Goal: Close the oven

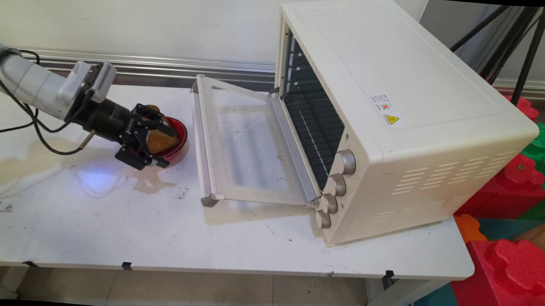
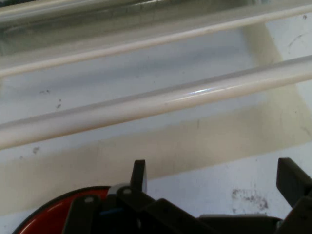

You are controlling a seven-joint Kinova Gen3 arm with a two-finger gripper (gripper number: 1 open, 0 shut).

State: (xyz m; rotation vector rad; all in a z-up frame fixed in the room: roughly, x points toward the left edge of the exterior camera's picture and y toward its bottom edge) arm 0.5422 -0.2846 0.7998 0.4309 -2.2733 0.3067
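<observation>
My black gripper [image 1: 162, 140] hangs low over the left part of the table, open, its fingers spread wide. Right at it stands a red bowl [image 1: 181, 135] holding a brown piece of bread [image 1: 162, 141]. In the hand view the red bowl [image 2: 46, 217] shows only at the bottom left, under the linkage. The gap of the gripper [image 2: 214, 178] holds nothing but white table. Just beyond it lies the cream handle bar [image 2: 165, 100] of the oven door [image 1: 249, 142], which is folded down flat.
A cream toaster oven [image 1: 398, 113] fills the table's right half, with a dark cavity [image 1: 312, 122] and several knobs [image 1: 345, 162]. Red and green foam blocks [image 1: 511, 267] stand off the right edge. Black tripod legs [image 1: 525, 40] rise behind. Brownish stains [image 1: 150, 181] mark the table.
</observation>
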